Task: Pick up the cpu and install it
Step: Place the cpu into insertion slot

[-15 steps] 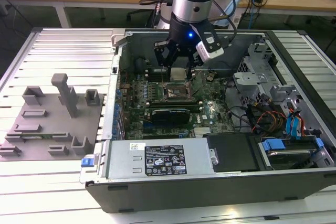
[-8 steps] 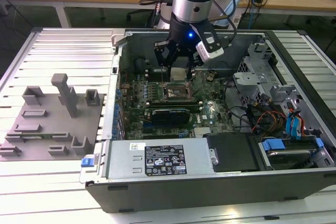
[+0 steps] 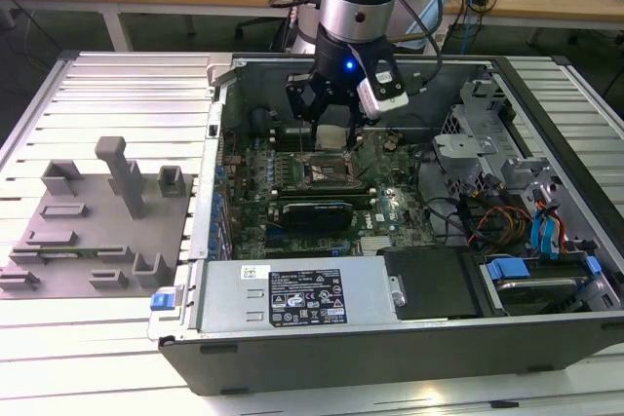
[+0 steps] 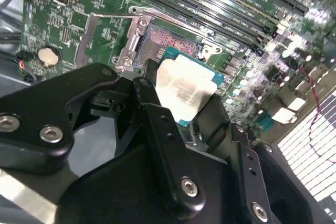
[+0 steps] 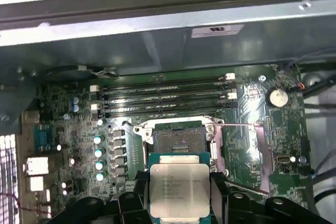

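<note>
The cpu (image 5: 180, 190) lies flat between the fingers of the gripper (image 3: 330, 132), which is closed just to the chip's width and pinches two opposite edges. In the exterior view it hangs over the motherboard inside the computer case (image 3: 390, 362), with the open socket (image 3: 327, 172) near its six o'clock. The grey tray (image 3: 88, 231) sits well apart at nine o'clock.

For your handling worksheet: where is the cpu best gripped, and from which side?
By two opposite thin edges, from above, as the claw holds the cpu: it is flat, square, lid up, likely keeping its underside untouched.
</note>
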You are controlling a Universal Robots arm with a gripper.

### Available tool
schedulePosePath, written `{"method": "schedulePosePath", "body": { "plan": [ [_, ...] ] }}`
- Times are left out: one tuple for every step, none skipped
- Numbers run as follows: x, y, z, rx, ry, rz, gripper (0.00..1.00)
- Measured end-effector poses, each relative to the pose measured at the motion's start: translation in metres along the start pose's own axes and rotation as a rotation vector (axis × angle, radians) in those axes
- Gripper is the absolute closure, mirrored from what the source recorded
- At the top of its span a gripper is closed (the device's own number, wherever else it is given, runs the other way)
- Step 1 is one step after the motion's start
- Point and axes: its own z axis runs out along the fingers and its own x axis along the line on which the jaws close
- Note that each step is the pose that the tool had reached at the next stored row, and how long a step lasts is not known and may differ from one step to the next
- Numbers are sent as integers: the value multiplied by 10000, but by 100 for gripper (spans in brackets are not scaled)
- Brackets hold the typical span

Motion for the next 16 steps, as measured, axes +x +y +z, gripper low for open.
{"method": "schedulePosePath", "body": {
  "plan": [
    [0,0,1,-10,-13,275,45],
    [0,0,2,-21,-27,537,45],
    [0,0,3,-35,-45,888,45],
    [0,0,4,-47,-60,1188,45],
    [0,0,4,-54,-70,1389,45],
    [0,0,5,-61,-78,1550,45],
    [0,0,5,-71,-91,1801,45],
    [0,0,5,-81,-104,2047,45],
    [0,0,6,-86,-111,2196,45],
    [0,0,6,-91,-117,2318,45],
    [0,0,6,-98,-125,2478,45],
    [0,0,7,-103,-131,2588,45],
    [0,0,6,-108,-138,2735,45],
    [0,0,7,-113,-145,2861,45],
    [0,0,7,-120,-154,3046,45],
    [0,0,7,-125,-160,3171,45]
  ]
}}
